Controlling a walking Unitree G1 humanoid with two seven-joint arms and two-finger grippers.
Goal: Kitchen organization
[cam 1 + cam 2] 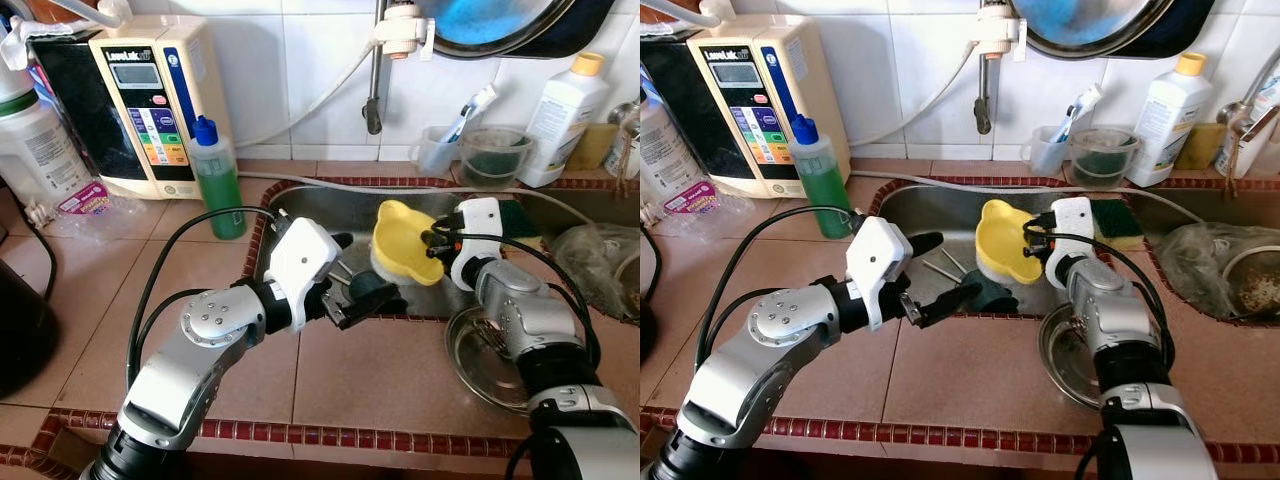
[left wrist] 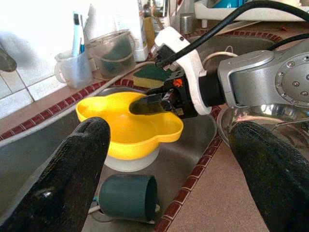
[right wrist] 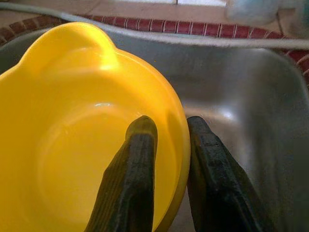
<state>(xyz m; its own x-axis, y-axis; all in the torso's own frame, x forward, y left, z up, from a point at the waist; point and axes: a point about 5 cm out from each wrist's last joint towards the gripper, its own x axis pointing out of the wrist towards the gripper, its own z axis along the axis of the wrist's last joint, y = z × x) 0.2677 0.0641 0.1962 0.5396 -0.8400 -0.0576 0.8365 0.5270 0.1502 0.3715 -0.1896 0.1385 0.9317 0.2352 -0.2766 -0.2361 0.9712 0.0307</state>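
The right gripper (image 3: 166, 145) clamps the yellow bowl's (image 1: 402, 240) rim over the sink (image 1: 310, 205); the left gripper (image 1: 352, 292), fingers apart, hovers near a green cup (image 2: 126, 197).

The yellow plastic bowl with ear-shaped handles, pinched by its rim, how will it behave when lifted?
The yellow plastic bowl looks stiff and probably light. The right gripper pinches one rim edge, so it may tilt or swing. Its glossy surface could slip.

sink (image 1: 300, 205) left open; yellow bowl (image 1: 405, 243), green cup (image 2: 126, 197) crowd middle
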